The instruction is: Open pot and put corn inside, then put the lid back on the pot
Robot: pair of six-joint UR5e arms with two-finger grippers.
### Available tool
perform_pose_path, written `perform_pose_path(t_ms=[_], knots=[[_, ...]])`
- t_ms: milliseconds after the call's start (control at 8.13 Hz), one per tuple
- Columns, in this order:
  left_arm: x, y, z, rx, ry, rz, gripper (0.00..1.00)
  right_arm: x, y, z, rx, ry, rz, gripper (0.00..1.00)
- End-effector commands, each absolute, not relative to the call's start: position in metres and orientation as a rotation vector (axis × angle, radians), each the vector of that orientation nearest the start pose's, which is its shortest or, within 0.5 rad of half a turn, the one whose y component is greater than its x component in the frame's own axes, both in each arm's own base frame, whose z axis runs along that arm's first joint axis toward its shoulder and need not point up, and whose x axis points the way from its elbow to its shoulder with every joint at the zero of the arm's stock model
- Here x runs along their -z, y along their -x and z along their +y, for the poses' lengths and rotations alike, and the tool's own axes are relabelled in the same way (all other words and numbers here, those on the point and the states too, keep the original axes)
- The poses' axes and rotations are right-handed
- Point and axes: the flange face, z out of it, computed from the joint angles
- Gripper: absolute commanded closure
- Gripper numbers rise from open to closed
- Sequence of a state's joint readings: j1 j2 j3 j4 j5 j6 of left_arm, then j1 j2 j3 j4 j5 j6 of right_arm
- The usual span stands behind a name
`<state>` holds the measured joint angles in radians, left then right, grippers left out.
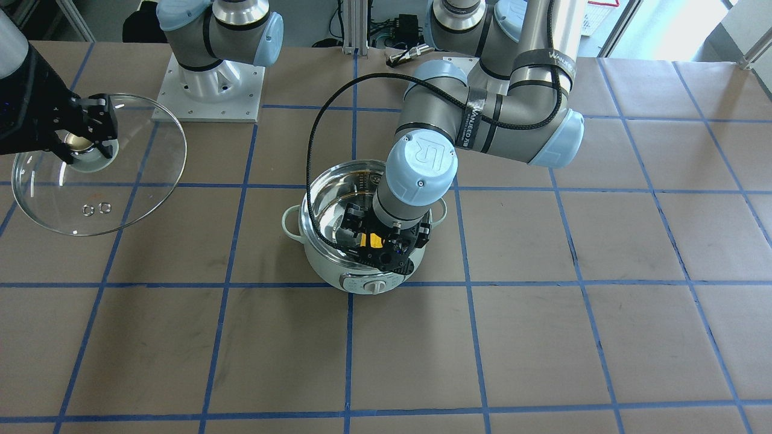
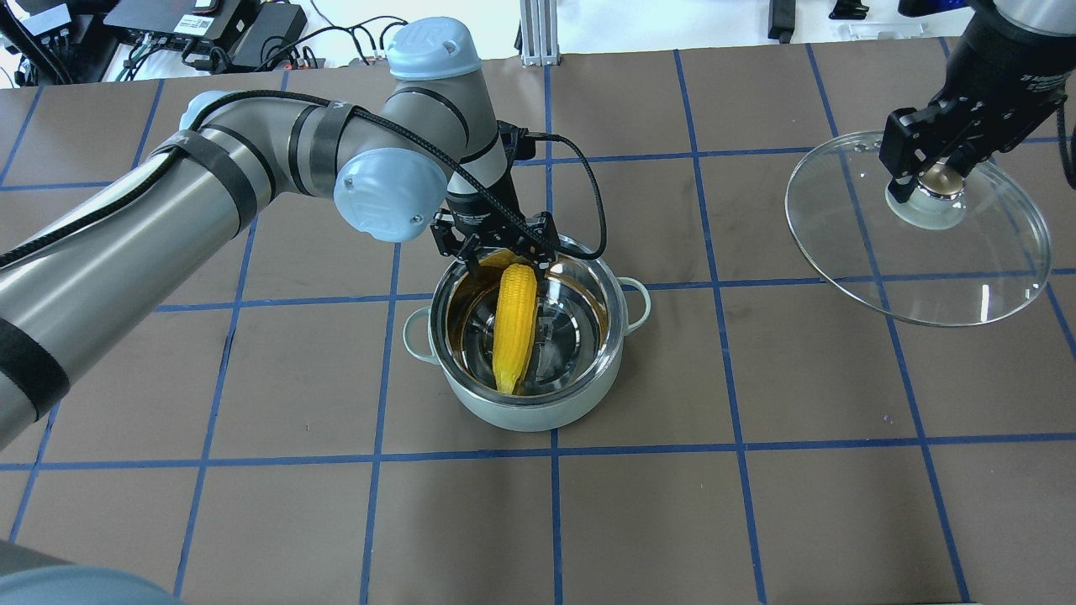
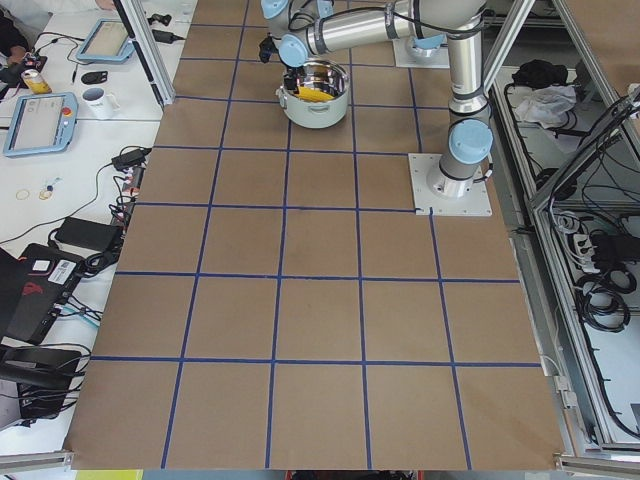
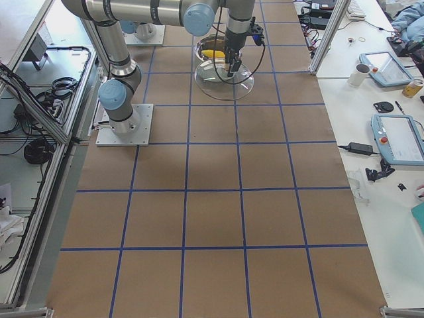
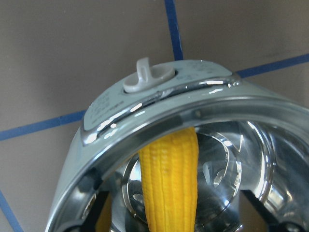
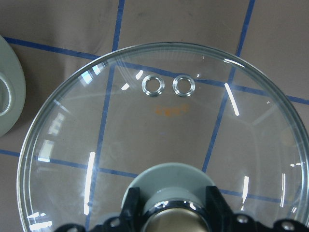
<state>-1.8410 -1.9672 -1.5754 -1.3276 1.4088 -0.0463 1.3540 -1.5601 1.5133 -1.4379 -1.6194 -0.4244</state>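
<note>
The pale mint pot (image 2: pixel 521 416) stands open mid-table, also seen in the front view (image 1: pixel 325 265) and the left wrist view (image 5: pixel 159 104). The yellow corn (image 2: pixel 514 328) lies inside it, pointed tip against the wall opposite the knob. My left gripper (image 2: pixel 506 256) is inside the pot's rim over the corn's thick end, its jaws spread wider than the cob. My right gripper (image 2: pixel 935 181) is shut on the knob of the glass lid (image 2: pixel 967 269) and holds it above the table, far to the pot's right (image 1: pixel 139 175). The lid's vent holes show in the right wrist view (image 6: pixel 164 135).
The right arm's white base plate (image 1: pixel 211 90) sits behind the held lid. A black cable (image 1: pixel 313 157) loops from the left wrist over the pot. The left arm's elbow (image 2: pixel 387 193) hangs over the table behind the pot. Blue tape lines grid the brown tabletop.
</note>
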Motion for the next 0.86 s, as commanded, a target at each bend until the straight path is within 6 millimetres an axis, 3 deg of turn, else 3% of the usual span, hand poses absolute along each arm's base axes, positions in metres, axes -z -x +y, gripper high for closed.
perform_pose_path(t_ms=[0,123,369,492,738], knots=[[-0.314,0.294,-0.540,-0.329,-0.313,3.232,0.00,-0.504,-0.024,-0.496,-0.156,0.325,3.137,1.00],[-0.332,0.292,-0.534,-0.319,-0.312,3.233,0.00,-0.505,-0.024,-0.495,-0.151,0.320,3.139,1.00],[-0.392,0.282,-0.524,-0.255,-0.313,3.198,0.00,-0.506,-0.037,-0.493,-0.150,0.274,3.146,1.00],[-0.418,0.272,-0.527,-0.182,-0.320,3.115,0.00,-0.507,-0.062,-0.490,-0.141,0.248,3.156,1.00],[-0.438,0.256,-0.537,-0.119,-0.323,3.111,0.00,-0.503,-0.117,-0.483,-0.140,0.232,3.168,1.00]])
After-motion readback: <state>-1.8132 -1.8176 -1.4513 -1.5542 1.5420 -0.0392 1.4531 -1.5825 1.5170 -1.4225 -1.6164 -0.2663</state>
